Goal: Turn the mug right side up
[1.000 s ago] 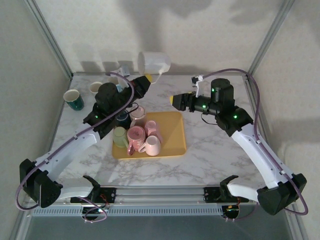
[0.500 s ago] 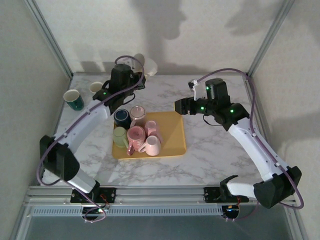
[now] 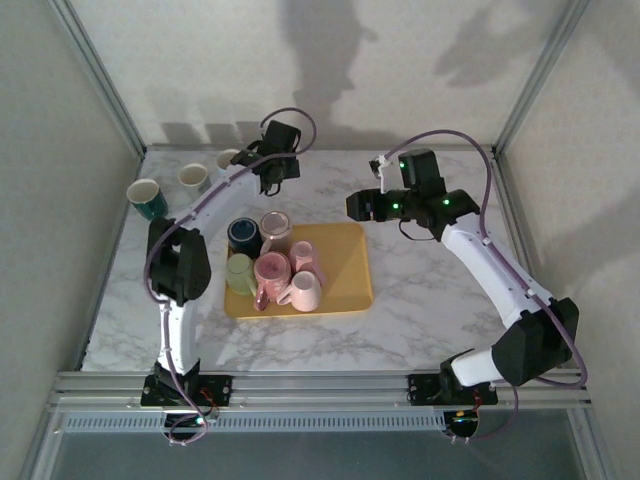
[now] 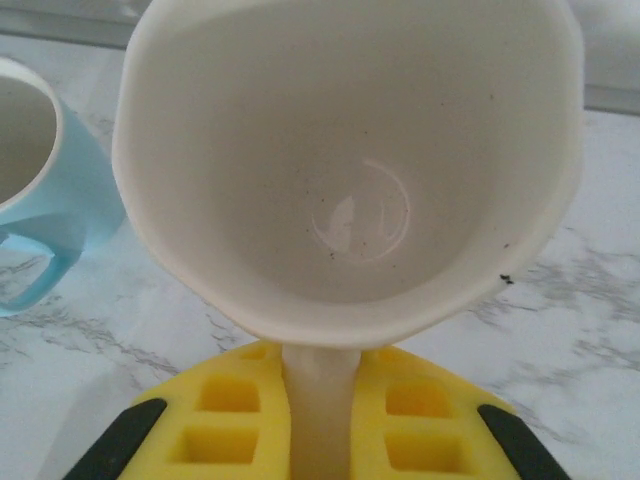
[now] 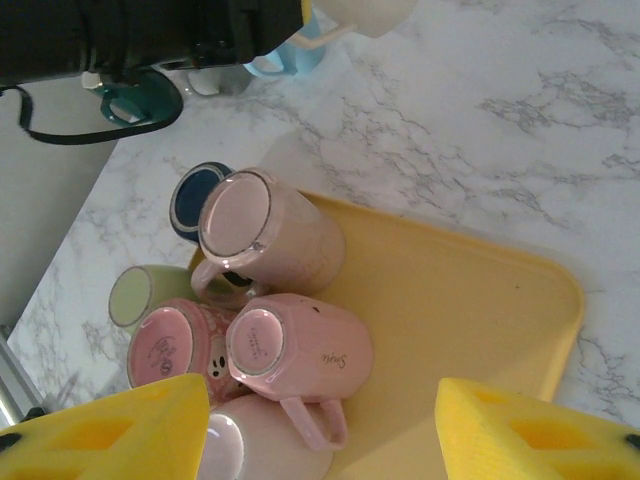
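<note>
Left wrist camera gives you the white mug (image 4: pixel 350 160) head-on. Its mouth faces the lens, so you see down to the inside bottom. Its handle runs between the yellow pads (image 4: pixel 230 410) of your left gripper (image 4: pixel 320 415), which is clamped on that handle. The marble table (image 4: pixel 600 300) lies behind the mug, and a light blue mug (image 4: pixel 40 190) stands upright just beside it on the left (whether the white mug's base touches the marble, you cannot tell).

From the top external camera, your left arm stretches to the far edge of the table, with a teal mug (image 3: pixel 147 198) and a cream mug (image 3: pixel 192 177) standing near the far left corner.

Your right gripper (image 5: pixel 320 425) hangs over the yellow tray (image 5: pixel 480 300), fingers wide apart and holding nothing. Clustered at the tray's left end are a dark blue mug (image 5: pixel 195 200), a beige-pink mug (image 5: pixel 265 235) with its base toward the camera, a green mug (image 5: pixel 140 295) and several pink mugs (image 5: pixel 300 345).
</note>
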### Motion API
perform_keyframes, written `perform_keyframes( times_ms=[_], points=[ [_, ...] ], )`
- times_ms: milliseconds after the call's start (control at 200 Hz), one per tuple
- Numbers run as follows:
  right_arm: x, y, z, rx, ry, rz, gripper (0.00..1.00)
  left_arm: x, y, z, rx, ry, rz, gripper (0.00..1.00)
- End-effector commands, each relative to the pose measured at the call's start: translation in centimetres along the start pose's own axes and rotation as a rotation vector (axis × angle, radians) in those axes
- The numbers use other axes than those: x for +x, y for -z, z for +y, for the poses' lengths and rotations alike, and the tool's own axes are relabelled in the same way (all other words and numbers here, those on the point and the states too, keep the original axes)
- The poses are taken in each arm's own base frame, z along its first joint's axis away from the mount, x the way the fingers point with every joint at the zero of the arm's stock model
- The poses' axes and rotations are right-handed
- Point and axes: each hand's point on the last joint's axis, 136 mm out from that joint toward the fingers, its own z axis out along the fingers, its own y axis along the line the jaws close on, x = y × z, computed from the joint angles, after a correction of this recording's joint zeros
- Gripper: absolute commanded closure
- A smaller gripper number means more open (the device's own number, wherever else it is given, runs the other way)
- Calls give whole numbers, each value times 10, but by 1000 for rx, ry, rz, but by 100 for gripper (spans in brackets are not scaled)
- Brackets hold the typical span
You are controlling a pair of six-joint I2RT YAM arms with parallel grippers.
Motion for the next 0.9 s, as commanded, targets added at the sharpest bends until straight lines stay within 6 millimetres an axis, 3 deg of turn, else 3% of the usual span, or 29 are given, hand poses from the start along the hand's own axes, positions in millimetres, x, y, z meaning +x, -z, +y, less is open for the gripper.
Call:
perform_keyframes(
  times_ms=[0, 476, 841, 896],
  points=[
    [-11, 0, 0, -11, -10, -23, 38, -43, 4, 17, -73, 19, -123, 100],
    [-3, -10, -16, 8, -70, 2, 39, -26, -59, 48, -201, -3, -72, 100],
    [5, -13, -23, 14, -102, 12, 39, -10, -77, 50, -209, -12, -34, 100],
    [5, -13, -24, 15, -103, 10, 39, -9, -78, 50, -212, -19, -32, 92]
  ],
)
